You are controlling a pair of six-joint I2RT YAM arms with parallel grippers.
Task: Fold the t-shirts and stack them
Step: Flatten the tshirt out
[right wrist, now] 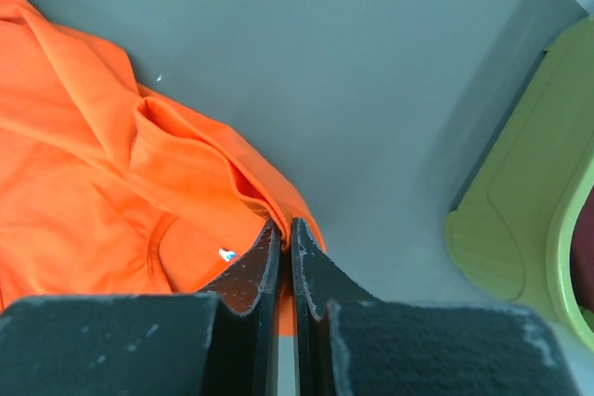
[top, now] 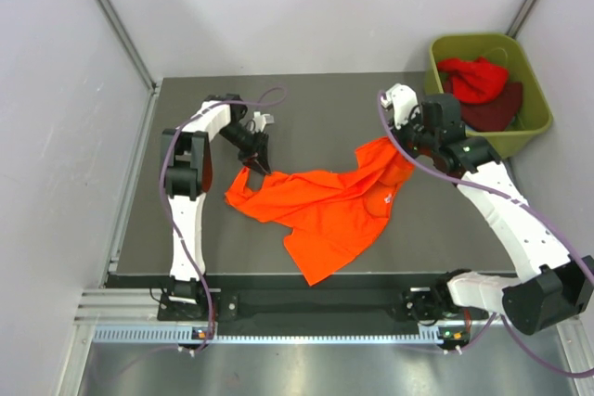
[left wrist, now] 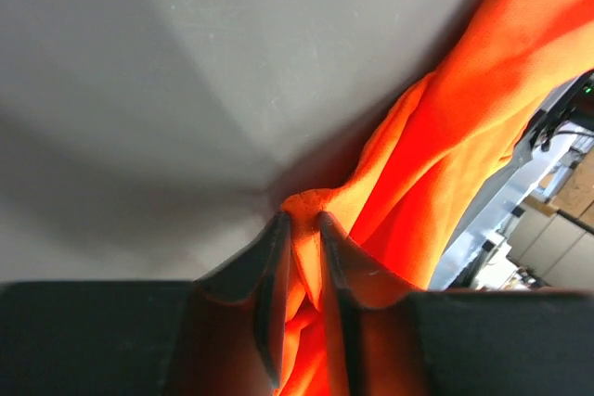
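The left gripper (left wrist: 302,225) has its fingers (left wrist: 277,257) drawn in on a bunched fold of the orange t-shirt (top: 325,206), with the cloth squeezed up between the tips. In the top view this left gripper (top: 257,164) sits at the shirt's left corner, low over the dark table (top: 316,104).

The right gripper (right wrist: 286,227) has its fingers pressed tightly together at the shirt's far right edge, and a thin bit of orange cloth seems caught between the tips (the grip itself is mostly hidden by the fingers). A small white tag (right wrist: 226,254) shows on the cloth just left of them.

Between the two grippers the shirt lies crumpled on the table, stretched across the middle, with one flap reaching toward the near edge.

At the far right corner stands a green tub (top: 538,122), just beyond the right arm. A red t-shirt (top: 475,79) lies in it on top of a maroon t-shirt (top: 497,110).
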